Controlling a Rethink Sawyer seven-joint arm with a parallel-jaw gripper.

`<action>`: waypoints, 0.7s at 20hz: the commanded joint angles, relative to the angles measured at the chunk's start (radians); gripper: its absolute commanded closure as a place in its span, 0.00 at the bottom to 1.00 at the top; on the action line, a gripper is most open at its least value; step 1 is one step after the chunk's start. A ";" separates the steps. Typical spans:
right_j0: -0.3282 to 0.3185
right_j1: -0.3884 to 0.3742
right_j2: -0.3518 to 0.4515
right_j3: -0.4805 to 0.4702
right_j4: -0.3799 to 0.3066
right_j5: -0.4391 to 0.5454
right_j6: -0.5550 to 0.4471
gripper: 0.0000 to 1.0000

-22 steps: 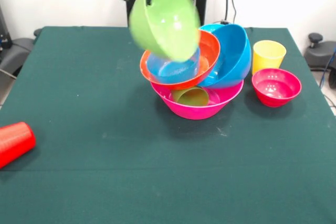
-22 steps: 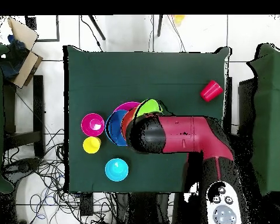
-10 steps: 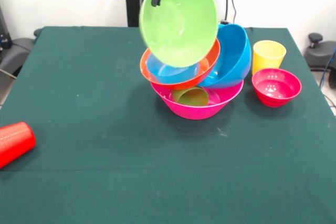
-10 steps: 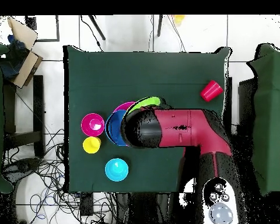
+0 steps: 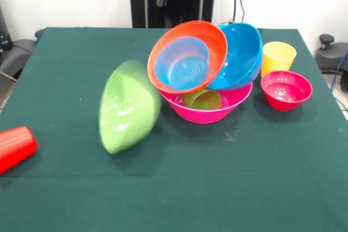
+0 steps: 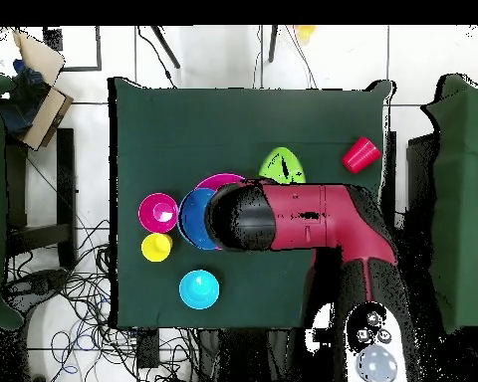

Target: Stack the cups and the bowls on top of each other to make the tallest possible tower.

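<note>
While no writing shows, lime green bowl point(image 5: 129, 107) tilted on edge beside tower point(image 5: 205, 74)

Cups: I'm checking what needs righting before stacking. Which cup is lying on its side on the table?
The red cup, lying alone near the table's edge. The yellow cup stands upright beside the magenta bowl; the green cup sits inside the pink bowl.
</note>
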 commanded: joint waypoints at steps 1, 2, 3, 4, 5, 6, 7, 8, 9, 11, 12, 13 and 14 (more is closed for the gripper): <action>0.036 0.051 0.025 -0.016 -0.008 0.042 0.045 0.00; 0.041 0.053 0.022 -0.013 -0.011 0.038 0.051 0.00; 0.048 0.055 0.017 -0.011 -0.016 0.033 0.060 0.00; 0.055 0.058 0.011 -0.010 -0.021 0.029 0.069 0.00; 0.061 0.061 0.007 -0.010 -0.025 0.025 0.076 0.00; 0.074 0.067 -0.002 -0.010 -0.033 0.016 0.090 0.00; 0.086 0.073 -0.011 -0.010 -0.040 0.008 0.104 0.00; 0.100 0.082 -0.020 -0.011 -0.047 -0.002 0.119 0.00; 0.114 0.090 -0.030 -0.012 -0.053 -0.012 0.134 0.00; 0.136 0.100 -0.045 -0.011 -0.054 -0.024 0.150 0.00; 0.144 0.103 -0.050 -0.011 -0.052 -0.028 0.153 0.00; 0.150 0.106 -0.056 -0.012 -0.048 -0.032 0.154 0.00; 0.156 0.109 -0.062 -0.014 -0.045 -0.035 0.155 0.00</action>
